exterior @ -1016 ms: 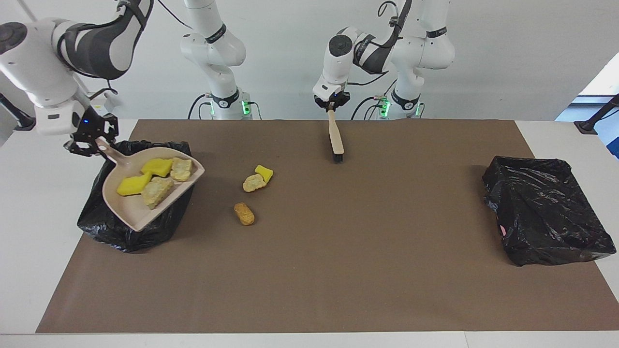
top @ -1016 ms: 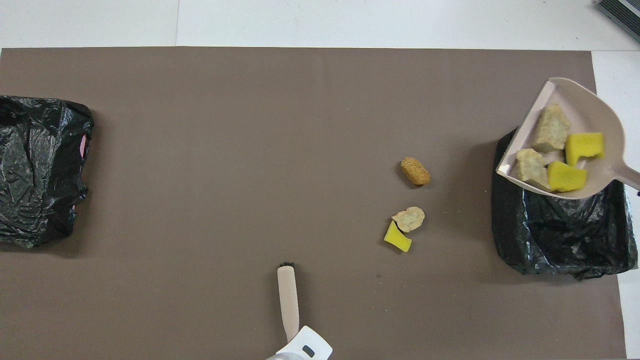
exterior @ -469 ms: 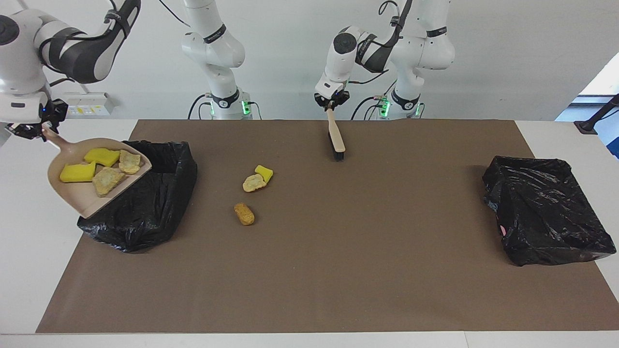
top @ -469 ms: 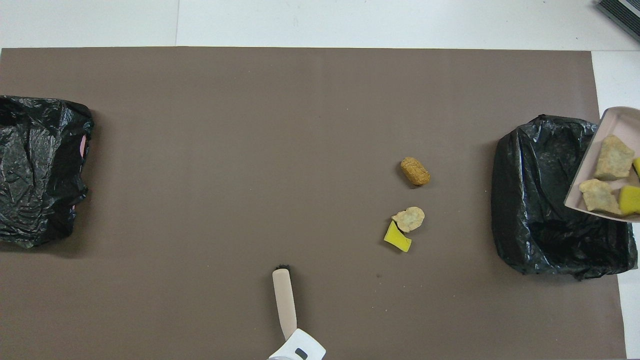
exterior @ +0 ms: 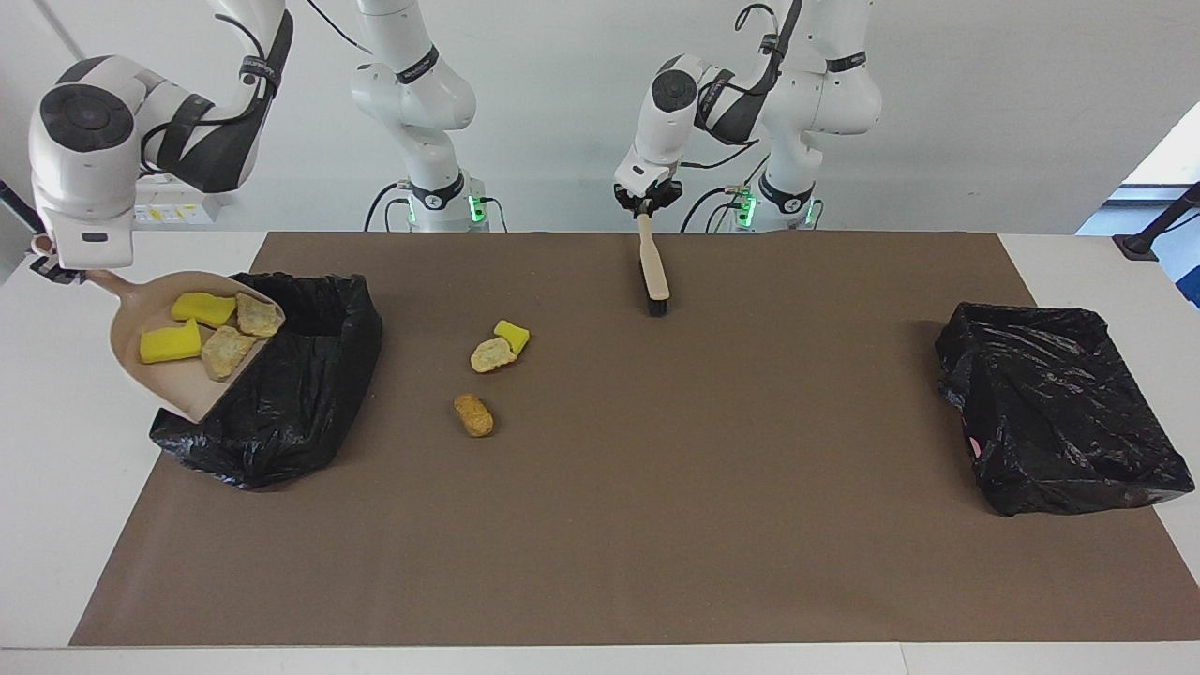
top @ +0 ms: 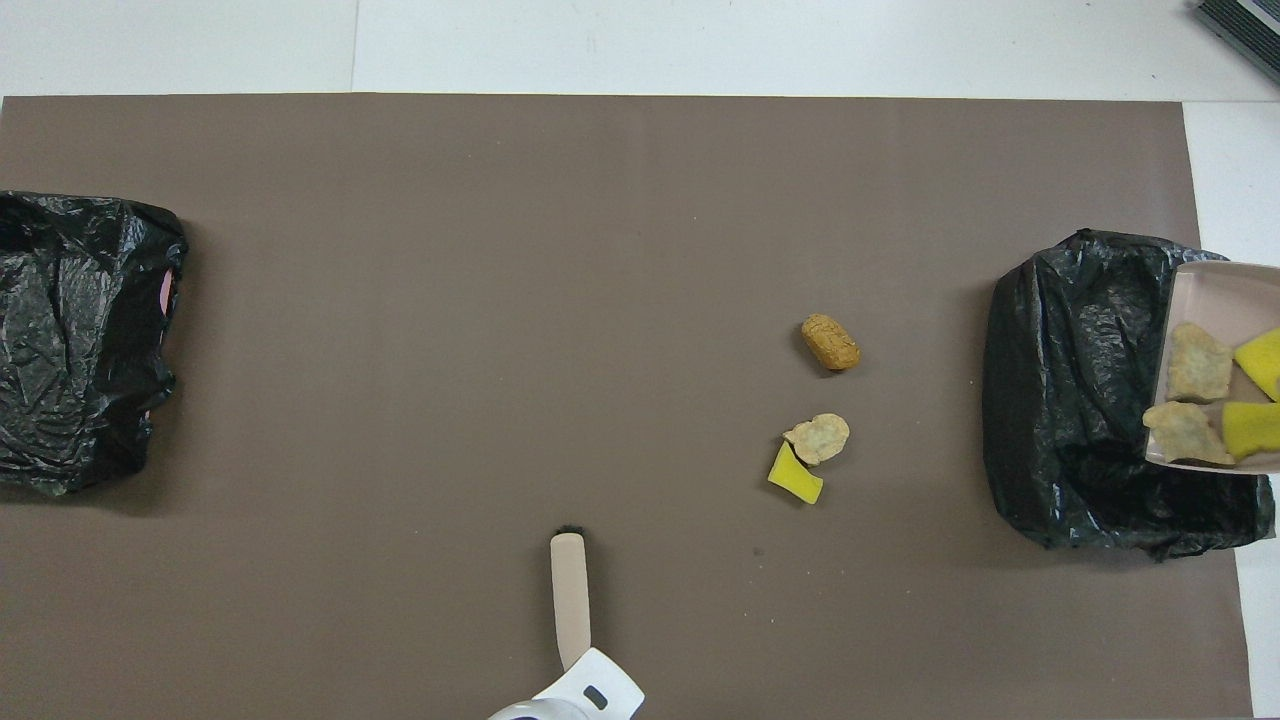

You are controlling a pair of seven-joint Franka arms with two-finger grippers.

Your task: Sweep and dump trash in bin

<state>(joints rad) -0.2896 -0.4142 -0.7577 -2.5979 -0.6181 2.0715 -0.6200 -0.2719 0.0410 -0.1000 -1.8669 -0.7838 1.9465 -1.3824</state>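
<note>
My right gripper (exterior: 64, 269) is shut on the handle of the beige dustpan (exterior: 178, 382) and holds it over the outer edge of the black-lined bin (exterior: 300, 394), mouth toward the bin. In the pan lie two yellow chunks (exterior: 202, 307) and two tan lumps (exterior: 256, 316); they also show in the overhead view (top: 1197, 365). On the mat lie a yellow chunk (exterior: 512, 335), a tan lump (exterior: 491, 354) and a golden-brown lump (exterior: 473, 414). My left gripper (exterior: 645, 202) is shut on the beige hand brush (exterior: 651, 267), bristles down at the mat near the robots.
A second crumpled black bag (exterior: 1059, 412) lies at the left arm's end of the brown mat (exterior: 656, 525). White table (exterior: 56, 487) borders the mat. The bin (top: 1080, 400) stands at the right arm's end.
My right gripper carried the loaded dustpan from above the bin out toward the table's end, then turned its mouth toward the bin. The brush shifted only slightly.
</note>
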